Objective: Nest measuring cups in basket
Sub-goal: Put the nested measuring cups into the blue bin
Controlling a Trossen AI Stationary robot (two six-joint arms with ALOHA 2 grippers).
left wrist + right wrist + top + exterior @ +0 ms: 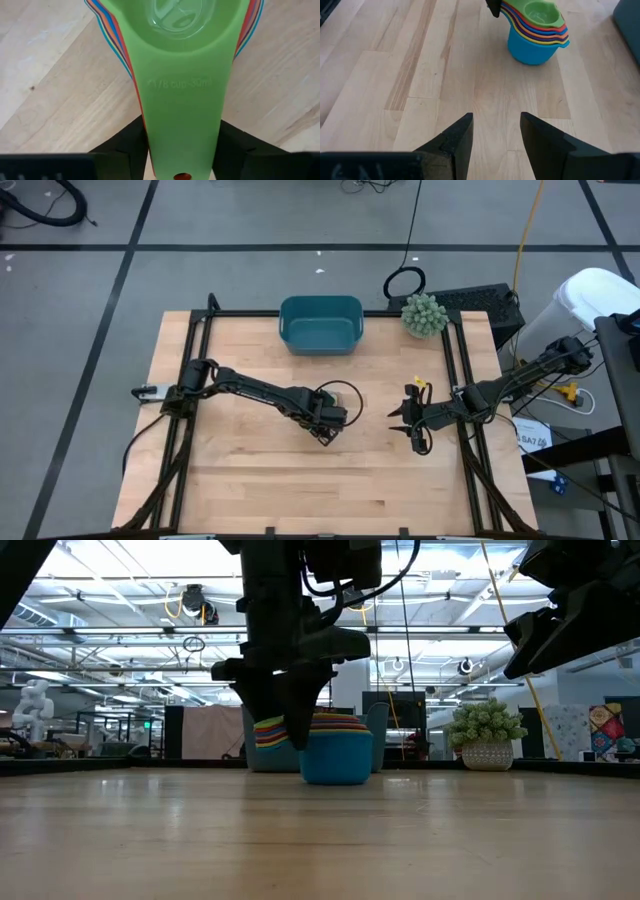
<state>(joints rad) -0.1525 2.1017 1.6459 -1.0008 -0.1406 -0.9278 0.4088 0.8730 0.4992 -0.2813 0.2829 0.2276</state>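
Observation:
The measuring cups [536, 30] are nested in one stack, light blue at the bottom and green on top, standing on the table near its middle [335, 760]. My left gripper [330, 420] is over the stack's handles and shut on them [182, 145]. My right gripper [496, 125] is open and hovers low above bare wood to the right of the stack [408, 418]. The teal basket [320, 323] rests on its base at the table's far edge, with nothing showing inside it. My left gripper holds the stacked cup handles [182, 115], green on top, pinched between its two fingers [127, 150], one at each long edge. The fingers come from above, pointing down [290, 730], and lie across the handles. The stack stands upright with the blue bottom cup [335, 768] on the table.
A spiky green plant ball in a pot [424, 315] stands at the far right, beside the basket. A dark frame rail [455, 370] runs along the table's right side and another along its left. Bare wood lies between the stack and the basket and toward the near edge.

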